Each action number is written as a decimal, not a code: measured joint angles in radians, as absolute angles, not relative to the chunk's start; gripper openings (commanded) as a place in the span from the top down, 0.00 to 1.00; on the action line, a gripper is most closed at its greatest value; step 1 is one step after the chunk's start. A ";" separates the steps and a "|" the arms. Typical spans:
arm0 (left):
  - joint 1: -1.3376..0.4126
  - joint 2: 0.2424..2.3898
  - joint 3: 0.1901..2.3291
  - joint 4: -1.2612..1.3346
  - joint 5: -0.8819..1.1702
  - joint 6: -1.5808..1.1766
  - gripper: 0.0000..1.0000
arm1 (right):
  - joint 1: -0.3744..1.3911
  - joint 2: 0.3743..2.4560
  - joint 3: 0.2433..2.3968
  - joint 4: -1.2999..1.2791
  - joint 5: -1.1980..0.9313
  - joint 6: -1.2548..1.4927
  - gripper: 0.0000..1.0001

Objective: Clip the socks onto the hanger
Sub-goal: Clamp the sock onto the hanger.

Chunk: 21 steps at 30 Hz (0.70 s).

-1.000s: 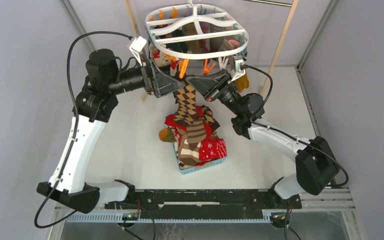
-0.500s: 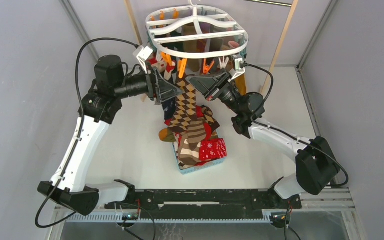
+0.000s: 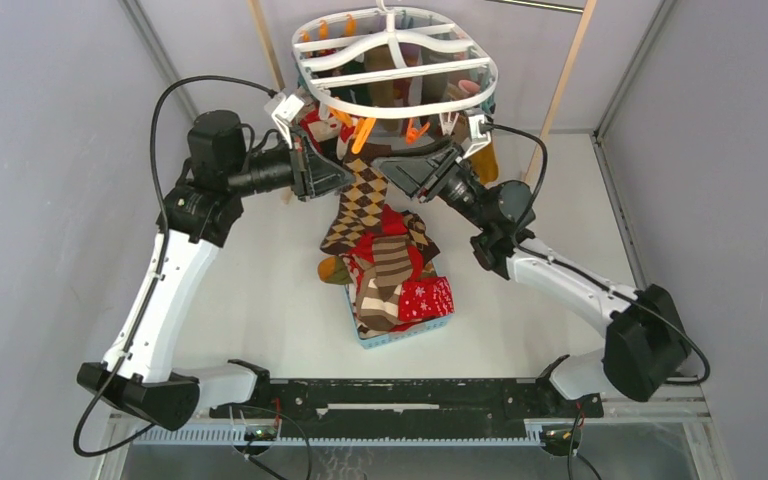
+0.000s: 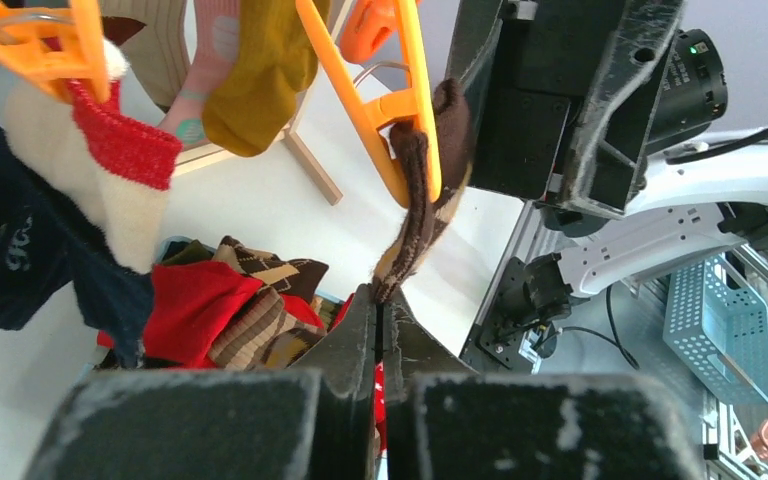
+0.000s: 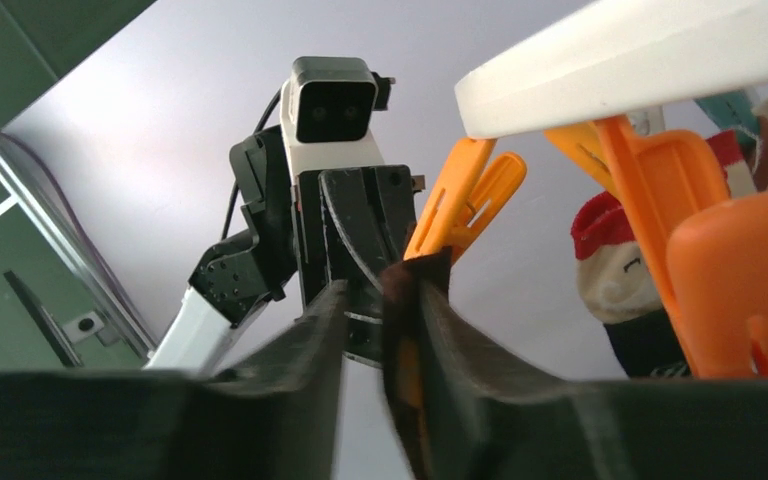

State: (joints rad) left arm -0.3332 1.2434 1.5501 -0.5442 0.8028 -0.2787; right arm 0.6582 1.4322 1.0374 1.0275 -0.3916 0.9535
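Note:
The white oval hanger (image 3: 484,72) hangs at the back centre. One of its orange clothespins (image 4: 415,100) grips the cuff of a brown-and-cream argyle sock (image 3: 362,200), which hangs down toward the pile. My left gripper (image 3: 348,178) is at the sock's left edge. In the left wrist view its jaws (image 4: 378,300) are shut, pinching the argyle sock (image 4: 422,200) at the tips. My right gripper (image 3: 385,160) is just right of the clip. In the right wrist view it (image 5: 385,300) stands open, with the dark sock cuff (image 5: 402,290) lying against its right finger.
More socks (image 3: 390,265) are heaped in a small light-blue basket (image 3: 400,337) mid-table. Other socks hang clipped on the hanger, mustard (image 4: 260,70) and red-and-cream (image 4: 120,170) among them. Pale wooden rack posts (image 3: 565,80) stand behind. The two grippers face each other closely under the hanger.
My left gripper has closed on the argyle sock. My right gripper has opened off the cuff and clothespin. The sock's lower part has swung a little to the left.

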 measured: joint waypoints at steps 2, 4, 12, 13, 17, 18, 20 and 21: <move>-0.325 1.232 1.550 -0.553 0.793 -0.278 1.00 | 0.651 1.383 1.011 0.965 -0.381 0.921 0.36; -0.320 1.217 1.550 -0.567 0.787 -0.276 1.00 | 0.643 1.331 0.979 0.917 -0.368 0.892 0.34; -0.318 1.185 1.553 -0.623 0.762 -0.260 1.00 | 0.582 1.148 0.877 0.745 -0.301 0.765 0.32; -0.318 1.185 1.553 -0.630 0.761 -0.260 1.00 | 0.575 1.145 0.877 0.738 -0.295 0.755 0.32; -0.318 1.185 1.556 -0.649 0.753 -0.260 1.00 | 0.563 1.155 0.881 0.709 -0.286 0.719 0.28; -0.318 1.185 1.560 -0.656 0.751 -0.259 1.00 | 0.562 1.163 0.887 0.699 -0.285 0.712 0.26; -0.318 1.184 1.569 -0.662 0.746 -0.258 1.00 | 0.563 1.184 0.905 0.688 -0.277 0.701 0.24; -0.318 1.184 1.576 -0.666 0.744 -0.257 1.00 | 0.565 1.195 0.914 0.686 -0.270 0.694 0.23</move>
